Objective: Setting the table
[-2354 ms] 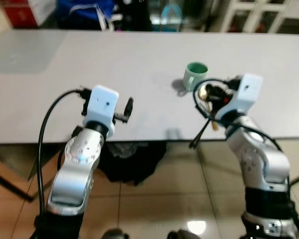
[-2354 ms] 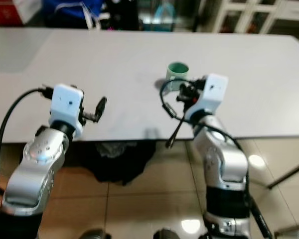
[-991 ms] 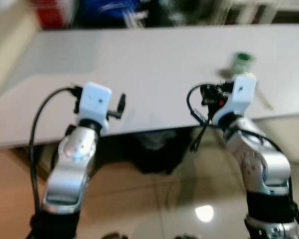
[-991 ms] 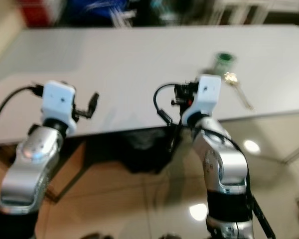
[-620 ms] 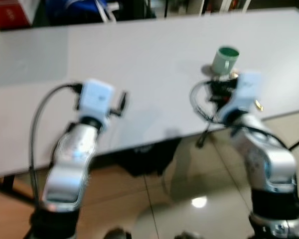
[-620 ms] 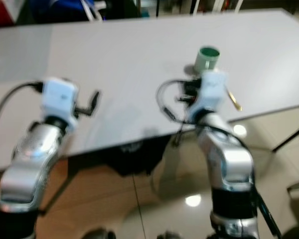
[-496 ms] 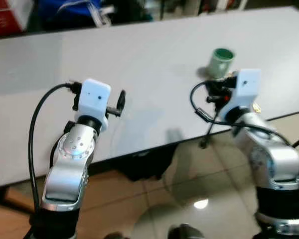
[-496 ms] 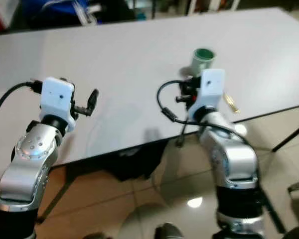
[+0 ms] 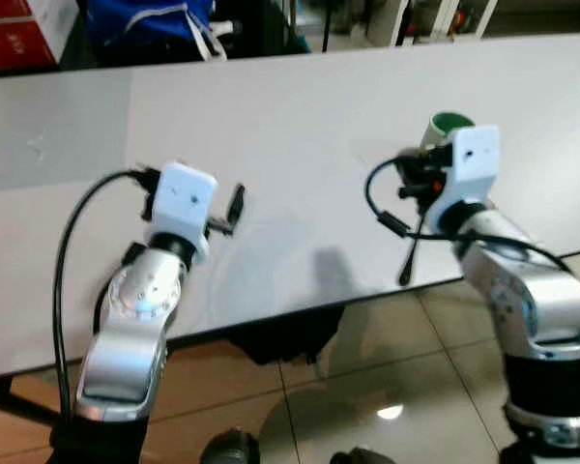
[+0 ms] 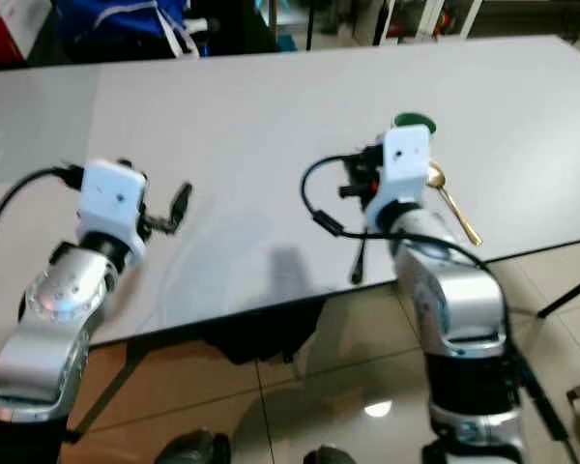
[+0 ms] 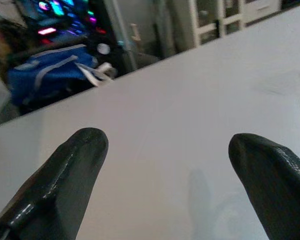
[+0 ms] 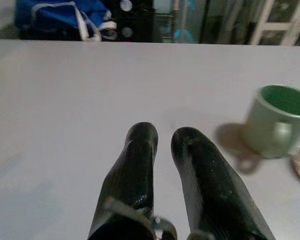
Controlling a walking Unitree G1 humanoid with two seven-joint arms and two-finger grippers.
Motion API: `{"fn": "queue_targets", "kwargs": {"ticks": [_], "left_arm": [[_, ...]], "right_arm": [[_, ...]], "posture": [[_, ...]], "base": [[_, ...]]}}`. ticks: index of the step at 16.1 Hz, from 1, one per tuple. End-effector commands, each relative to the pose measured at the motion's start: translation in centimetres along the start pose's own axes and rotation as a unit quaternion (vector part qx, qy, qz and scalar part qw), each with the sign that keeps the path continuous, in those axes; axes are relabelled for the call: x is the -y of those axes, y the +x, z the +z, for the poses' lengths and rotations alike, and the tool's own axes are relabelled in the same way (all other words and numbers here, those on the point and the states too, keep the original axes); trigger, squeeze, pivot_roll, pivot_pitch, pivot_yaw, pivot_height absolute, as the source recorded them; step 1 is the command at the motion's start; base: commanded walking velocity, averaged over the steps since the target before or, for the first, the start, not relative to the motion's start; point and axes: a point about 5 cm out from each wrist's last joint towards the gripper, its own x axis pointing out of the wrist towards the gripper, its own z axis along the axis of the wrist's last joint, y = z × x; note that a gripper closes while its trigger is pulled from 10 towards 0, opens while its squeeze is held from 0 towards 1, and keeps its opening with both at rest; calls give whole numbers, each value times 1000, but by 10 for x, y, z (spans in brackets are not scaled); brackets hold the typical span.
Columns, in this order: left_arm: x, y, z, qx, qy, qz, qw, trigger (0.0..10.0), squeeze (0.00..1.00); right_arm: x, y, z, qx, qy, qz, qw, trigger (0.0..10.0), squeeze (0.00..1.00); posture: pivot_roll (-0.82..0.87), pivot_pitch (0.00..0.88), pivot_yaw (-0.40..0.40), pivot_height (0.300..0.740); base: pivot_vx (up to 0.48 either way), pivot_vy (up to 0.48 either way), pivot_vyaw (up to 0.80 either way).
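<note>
Grey and broad, the table carries a green mug on its right side, with a gold spoon just beside it, its bowl next to the mug and its handle running toward the near right edge. The right gripper hovers just left of the mug, fingers nearly together and gripping a utensil, while the left gripper hangs spread wide and empty over bare tabletop. My worry is that a careless sweep of the right arm could knock the mug or push the spoon off the edge.
</note>
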Motion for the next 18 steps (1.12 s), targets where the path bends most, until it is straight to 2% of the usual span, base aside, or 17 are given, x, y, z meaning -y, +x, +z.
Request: {"fn": "queue_targets", "kwargs": {"ticks": [1, 3, 6, 7, 9, 11, 13, 15, 18], "left_arm": [[3, -4, 0, 6, 13, -26, 1000, 10000, 0], [10, -12, -7, -1, 26, -76, 997, 10000, 0], [13, -15, -11, -4, 25, -94, 995, 10000, 0], [15, -15, -11, -3, 27, -98, 995, 10000, 0], [16, -15, -10, -1, 28, -104, 994, 10000, 0], [15, -14, -11, 0, 31, -109, 994, 10000, 0], [14, -13, -11, 2, 32, -109, 994, 10000, 0], [12, -11, -9, 3, 29, -106, 994, 10000, 0], [13, -4, -7, 7, 26, -105, 994, 10000, 0]], "right_arm": [[0, -1, 2, 1, -4, 4, 1000, 10000, 0], [1, 1, -3, -20, -7, 10, 1000, 10000, 0], [3, 7, -7, -42, -15, 11, 999, 10000, 0], [5, 15, -6, -67, -26, 12, 997, 10000, 0], [6, 23, -1, -74, -42, 9, 996, 10000, 0], [7, 28, 1, -98, -28, 7, 995, 10000, 0], [12, 36, 6, -115, 17, -8, 993, 10000, 0], [23, 48, 20, -106, 104, -24, 989, 10000, 0], [23, 59, 40, -85, 139, -6, 987, 10000, 0]], "posture": [[-13, 90, -35, 740], [-25, 88, -35, 740], [-23, 85, -37, 740], [-12, 71, -35, 740], [-12, 63, -32, 740], [-12, 52, -31, 740], [-10, 49, -29, 740], [-5, 46, -16, 740], [-2, 39, -12, 740]], "base": [[0, 0, 0], [0, 0, 0], [0, 0, 0], [0, 0, 0], [0, 0, 0], [0, 0, 0], [0, 0, 0], [0, 0, 0], [0, 0, 0]]}}
